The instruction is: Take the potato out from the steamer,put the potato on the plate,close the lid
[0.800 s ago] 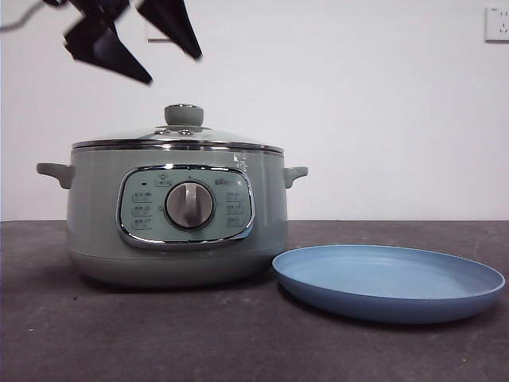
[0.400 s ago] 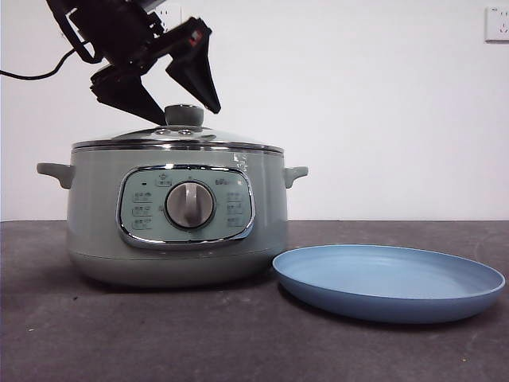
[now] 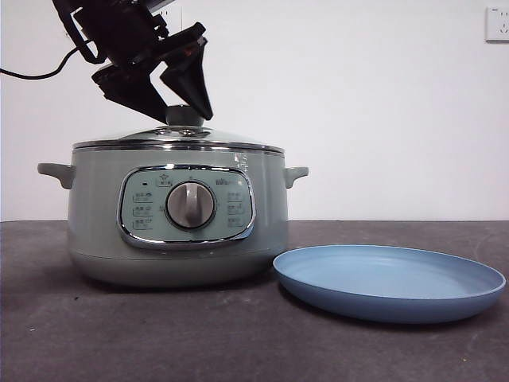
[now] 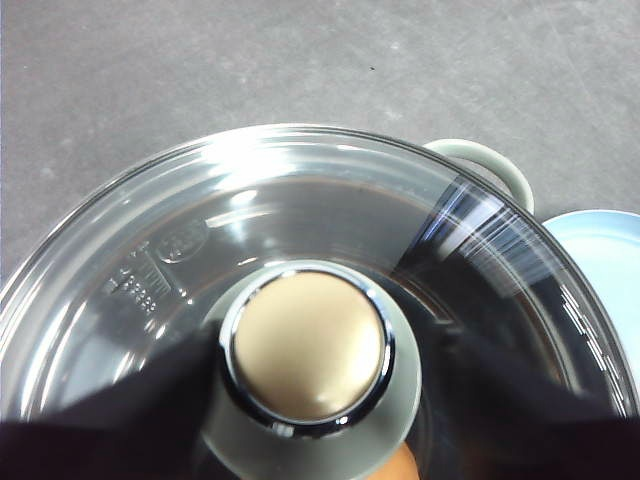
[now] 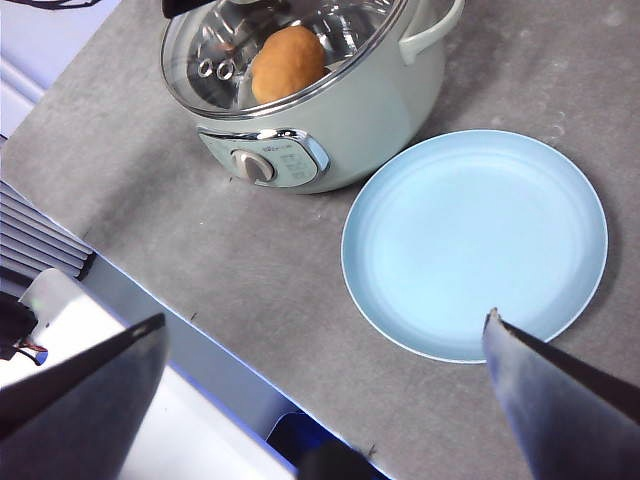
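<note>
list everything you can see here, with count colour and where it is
steamer: 1, pale sage green with a chrome-framed panel and silver dial, on the dark table, beside the plate
lid: 1, clear glass with a chrome rim and pale green knob, sitting closed on the steamer
potato: 1, golden brown, inside the steamer, seen through the lid
plate: 1, light blue, nothing on it, on the table next to the steamer
table: 1, dark grey, under everything
wall socket: 1, white, on the wall in the front view's upper corner
left gripper: 1, black, jaws open on either side of the lid's knob
right gripper: 1, black, jaws open, held high above the table near the plate
</note>
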Controlling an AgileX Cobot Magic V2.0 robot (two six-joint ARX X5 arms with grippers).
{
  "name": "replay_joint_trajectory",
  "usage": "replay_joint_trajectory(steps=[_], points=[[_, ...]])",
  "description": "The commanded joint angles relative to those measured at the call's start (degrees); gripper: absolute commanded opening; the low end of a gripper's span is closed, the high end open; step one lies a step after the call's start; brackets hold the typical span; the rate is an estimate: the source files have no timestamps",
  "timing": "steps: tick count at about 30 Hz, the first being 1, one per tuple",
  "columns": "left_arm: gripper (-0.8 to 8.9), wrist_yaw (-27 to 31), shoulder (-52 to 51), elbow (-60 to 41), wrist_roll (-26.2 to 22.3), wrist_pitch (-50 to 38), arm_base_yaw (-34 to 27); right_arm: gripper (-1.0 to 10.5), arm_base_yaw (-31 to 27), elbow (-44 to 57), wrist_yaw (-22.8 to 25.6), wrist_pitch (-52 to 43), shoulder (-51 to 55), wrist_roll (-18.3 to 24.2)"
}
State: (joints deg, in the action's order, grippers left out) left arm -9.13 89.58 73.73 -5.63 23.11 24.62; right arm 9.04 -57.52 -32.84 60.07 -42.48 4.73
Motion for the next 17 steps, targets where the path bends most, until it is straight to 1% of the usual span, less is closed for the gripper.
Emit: replay_joint_trajectory(steps=[1, 11, 17], points=[[-0.13, 0.09, 0.26, -0.11, -0.57, 0.44, 0.24, 6.3, 0.15, -0.07, 0.15, -0.22, 0.00, -0.33], [-0.09, -0.09, -0.44, -0.11, 0.22, 0.50, 0.22, 6.3, 0.15, -0.07, 0.13, -0.22, -0.02, -0.37], [-0.09, 0.07, -3.93, -0.11, 1.11, 0.59, -0.07, 6.3, 0.15, -0.07, 0.13, -0.33, -0.35, -0.46]])
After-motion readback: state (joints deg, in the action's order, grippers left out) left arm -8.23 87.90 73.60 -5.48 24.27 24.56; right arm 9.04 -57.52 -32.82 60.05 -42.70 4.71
